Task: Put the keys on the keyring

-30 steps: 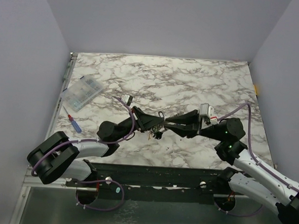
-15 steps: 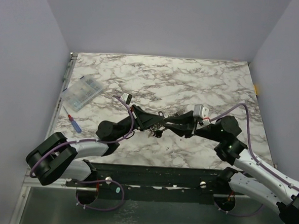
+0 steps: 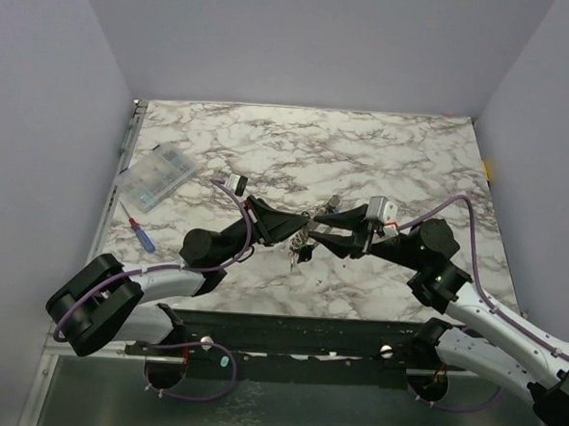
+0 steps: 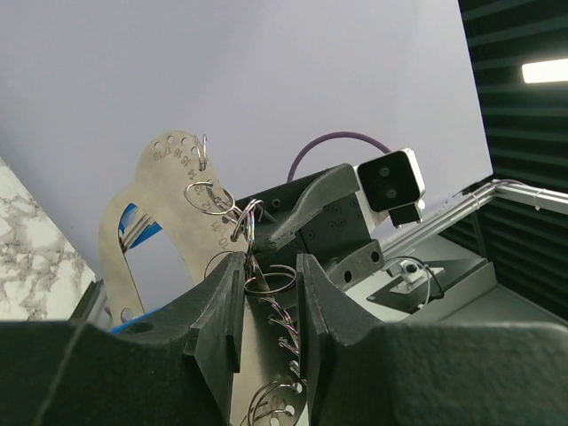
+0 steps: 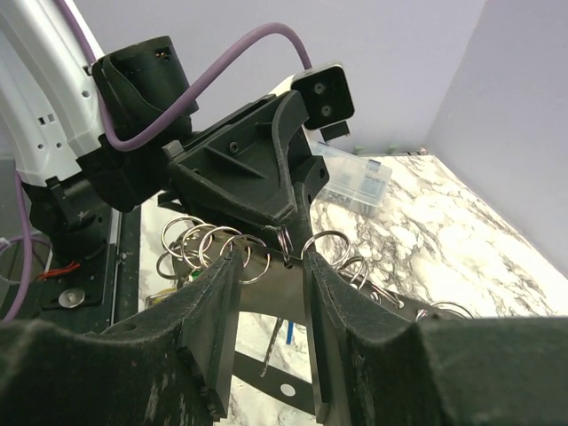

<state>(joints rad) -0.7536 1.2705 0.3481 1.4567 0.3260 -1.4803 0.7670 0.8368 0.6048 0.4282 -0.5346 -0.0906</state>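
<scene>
Threading in hand above middle of counter (image 3: 366, 150): left gripper (image 4: 268, 271) pinched narrow on metal strip (image 4: 259, 355) with keyring (image 5: 286, 240) at its tip, keys (image 3: 298, 254) dangling beneath, right gripper (image 5: 266, 262) state unclear; next calls for fine alignment

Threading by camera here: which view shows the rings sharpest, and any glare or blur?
Left wrist: rings and metal plate crisp against the plain wall; light strip glows top right, no glare on them. Right wrist: rings sharp, own fingers dark, little detail. Top external: even light, rings too small to make out.
</scene>
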